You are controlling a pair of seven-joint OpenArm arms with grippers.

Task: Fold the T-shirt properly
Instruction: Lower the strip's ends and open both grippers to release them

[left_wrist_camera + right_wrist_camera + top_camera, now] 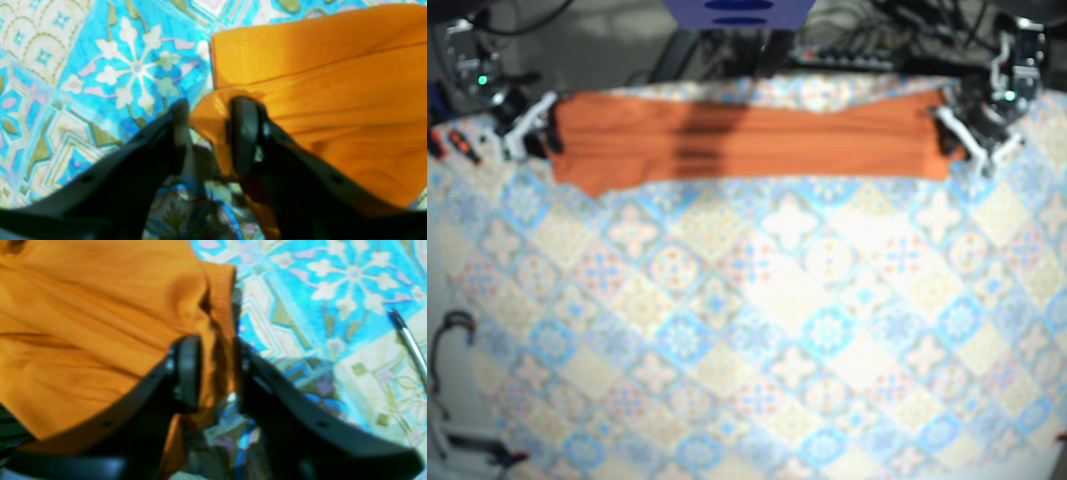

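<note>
Two ends: T-shirt [747,148] stretched as a band along the counter [757,330] far side
Left jaws: opening around bunched corner
Right jaws: opening around hemmed edge

light: bright, cloth [757,300] washed out mid-table | shadow: dark band across shirt [747,140] | blur: all views soft, wrist foregrounds worst | edges: base corners dim, bowed

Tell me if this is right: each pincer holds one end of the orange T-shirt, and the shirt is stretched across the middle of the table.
No. The base view shows the orange T-shirt stretched along the top edge of the table, not across its middle. The left pincer and right pincer are each at one end, but they are opening to let it go.
</note>
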